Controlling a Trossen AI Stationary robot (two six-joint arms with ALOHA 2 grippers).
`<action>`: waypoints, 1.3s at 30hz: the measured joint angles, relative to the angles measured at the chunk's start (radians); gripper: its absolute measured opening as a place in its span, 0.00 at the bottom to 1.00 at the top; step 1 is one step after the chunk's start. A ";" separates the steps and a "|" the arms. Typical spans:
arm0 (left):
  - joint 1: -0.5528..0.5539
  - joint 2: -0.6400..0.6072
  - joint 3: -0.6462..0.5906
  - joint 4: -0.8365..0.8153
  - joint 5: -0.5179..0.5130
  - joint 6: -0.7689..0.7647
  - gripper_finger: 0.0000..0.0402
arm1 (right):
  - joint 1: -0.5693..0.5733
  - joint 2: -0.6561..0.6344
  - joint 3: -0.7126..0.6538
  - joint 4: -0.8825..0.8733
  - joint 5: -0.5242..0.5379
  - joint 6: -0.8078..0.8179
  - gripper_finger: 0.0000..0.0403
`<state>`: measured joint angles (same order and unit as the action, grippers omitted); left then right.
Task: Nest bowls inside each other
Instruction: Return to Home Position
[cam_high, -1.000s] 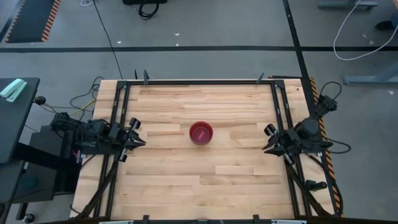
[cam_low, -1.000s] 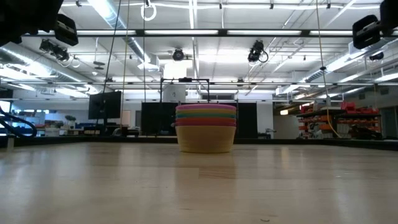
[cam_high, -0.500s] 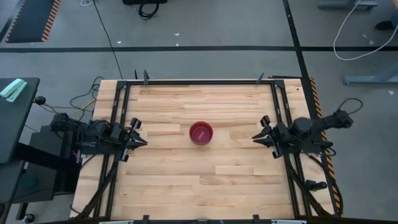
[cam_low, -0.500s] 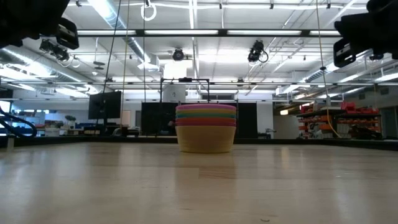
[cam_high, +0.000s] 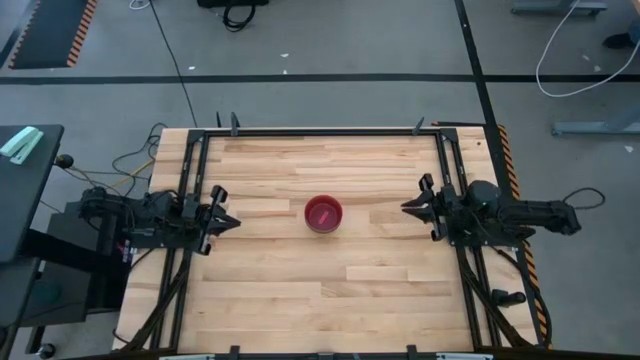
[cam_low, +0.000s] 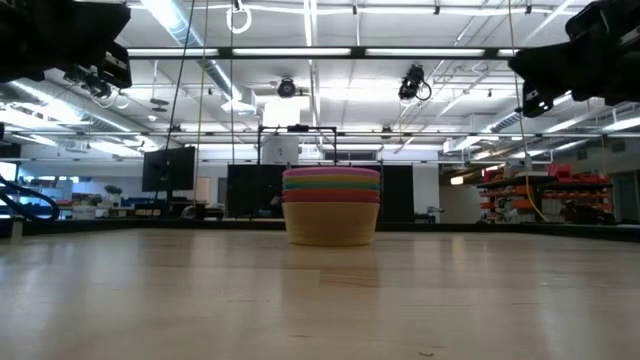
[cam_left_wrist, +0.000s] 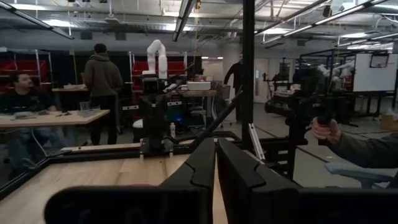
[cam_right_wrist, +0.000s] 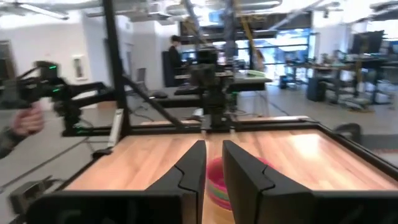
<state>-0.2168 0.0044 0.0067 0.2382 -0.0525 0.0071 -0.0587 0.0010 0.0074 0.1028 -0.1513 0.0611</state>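
bowls nested, arms apart at the sides

the bowls (cam_high: 323, 213) sit as one nested stack at mid table (cam_high: 330, 290); pink rim on top, yellow bowl (cam_low: 331, 228) at the bottom. left gripper (cam_high: 235, 221) hangs above the left edge, fingers pressed together, empty. right gripper (cam_high: 406, 207) hangs above the right edge, well clear of the stack, fingers a narrow slit apart, empty.

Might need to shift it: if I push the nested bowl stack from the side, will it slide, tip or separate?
The bowl stack sits low and wide, so it would probably slide rather than tip. Its rims look evenly seated, so the bowls likely travel together. It looks like light plastic; a hard shove may send it skating across the smooth table.
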 joint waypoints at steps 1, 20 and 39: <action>0.003 0.000 0.000 0.000 0.000 0.000 0.06 | -0.019 0.000 0.000 0.000 0.000 0.009 0.15; 0.050 0.000 0.000 -0.095 -0.041 -0.037 0.07 | -0.170 0.002 0.000 -0.060 0.031 -0.064 0.15; 0.097 0.000 0.000 -0.167 -0.042 -0.037 0.09 | -0.195 0.003 0.000 -0.068 0.073 -0.065 0.15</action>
<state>-0.1196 0.0044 0.0067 0.0714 -0.0948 -0.0300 -0.2535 0.0036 0.0078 0.0353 -0.0785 -0.0036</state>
